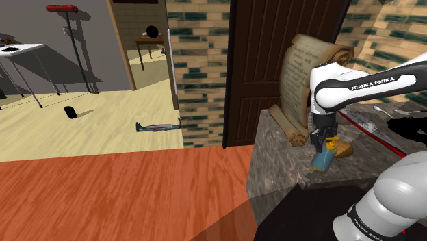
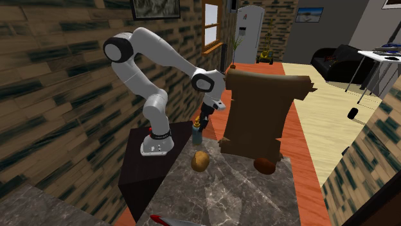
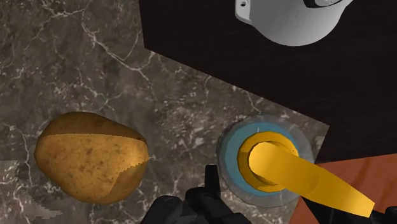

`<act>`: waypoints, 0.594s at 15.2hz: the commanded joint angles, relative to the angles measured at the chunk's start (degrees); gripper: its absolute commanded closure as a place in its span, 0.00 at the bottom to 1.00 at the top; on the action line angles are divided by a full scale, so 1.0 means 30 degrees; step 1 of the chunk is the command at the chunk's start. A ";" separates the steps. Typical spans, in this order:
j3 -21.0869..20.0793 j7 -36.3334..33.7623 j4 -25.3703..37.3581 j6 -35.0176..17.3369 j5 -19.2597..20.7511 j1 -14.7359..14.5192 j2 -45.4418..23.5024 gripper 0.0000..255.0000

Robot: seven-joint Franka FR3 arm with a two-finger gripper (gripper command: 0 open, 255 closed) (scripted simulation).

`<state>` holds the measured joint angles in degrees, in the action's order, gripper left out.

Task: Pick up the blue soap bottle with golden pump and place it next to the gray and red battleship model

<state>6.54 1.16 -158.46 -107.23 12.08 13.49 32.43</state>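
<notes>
The blue soap bottle [image 1: 322, 160] with its golden pump [image 1: 333, 144] stands upright on the marble counter [image 1: 287, 164], at the corner nearest the stand. My gripper [image 1: 319, 141] hangs just above it, by the pump. From the wrist, the bottle [image 3: 232, 149] and pump [image 3: 280, 167] lie between my open fingers [image 3: 212, 181], which do not clasp it. In the second exterior view the gripper [image 2: 204, 117] is over the bottle [image 2: 196, 134]. A long grey and red model [image 1: 367, 129] lies further along the counter.
A potato [image 3: 89, 158] lies close beside the bottle, also seen as potato [image 2: 201, 160]. A tall brown scroll [image 2: 260, 109] stands on the counter behind it, with another brown lump [image 2: 265, 165] at its foot. The black stand [image 3: 254, 57] borders the counter.
</notes>
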 commanded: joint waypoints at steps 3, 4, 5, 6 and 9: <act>-0.0110 0.0129 0.0673 0.1254 -0.0133 -0.0041 0.0580 1.00; -0.0134 0.0164 0.0849 0.1564 -0.0161 -0.0047 0.0717 1.00; -0.0159 0.0200 0.1028 0.1872 -0.0188 -0.0053 0.0847 1.00; -0.0182 0.0235 0.1211 0.2176 -0.0213 -0.0059 0.0969 1.00; -0.0253 0.0338 0.1784 0.3071 -0.0287 -0.0076 0.1297 1.00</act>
<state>5.77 1.97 -153.64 -98.92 11.19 13.20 35.97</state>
